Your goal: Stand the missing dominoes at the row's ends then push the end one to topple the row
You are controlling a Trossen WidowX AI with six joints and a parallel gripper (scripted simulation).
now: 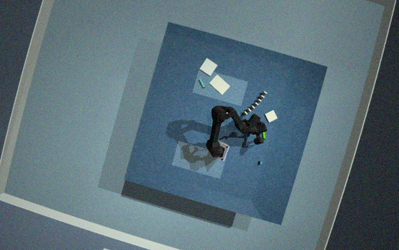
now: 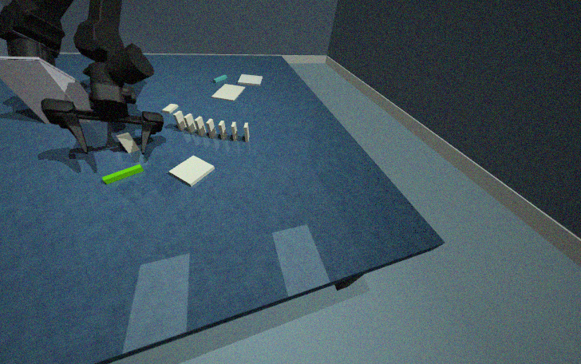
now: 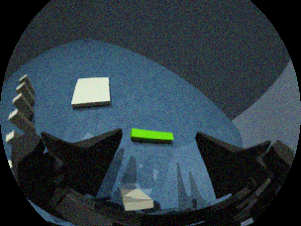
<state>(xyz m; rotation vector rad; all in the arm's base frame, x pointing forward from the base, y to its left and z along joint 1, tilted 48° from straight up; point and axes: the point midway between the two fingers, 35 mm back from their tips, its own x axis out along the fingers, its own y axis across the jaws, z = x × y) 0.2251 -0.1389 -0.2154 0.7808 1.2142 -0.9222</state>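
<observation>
A row of several white standing dominoes (image 1: 253, 106) (image 2: 210, 128) (image 3: 22, 103) runs diagonally. One loose domino (image 2: 170, 108) lies flat beyond the row's left end in the exterior view; the arm hides it in the top view. Another domino (image 2: 128, 143) (image 3: 138, 200) stands apart from the row, slanted in view; whether it is exactly upright I cannot tell. My gripper (image 2: 114, 152) (image 3: 159, 135) is wide open and empty, its fingers pointing down on either side of that domino in the exterior view, without visibly touching it.
A green bar (image 1: 263, 135) (image 2: 122, 174) (image 3: 152, 135) and a white tile (image 1: 271, 116) (image 2: 191, 170) (image 3: 92, 92) lie near the gripper. Two more white tiles (image 1: 208, 67) (image 2: 228, 91) and a teal bar (image 1: 201, 83) (image 2: 219, 78) lie farther off. A small teal block (image 1: 260, 163) is at lower right in the top view.
</observation>
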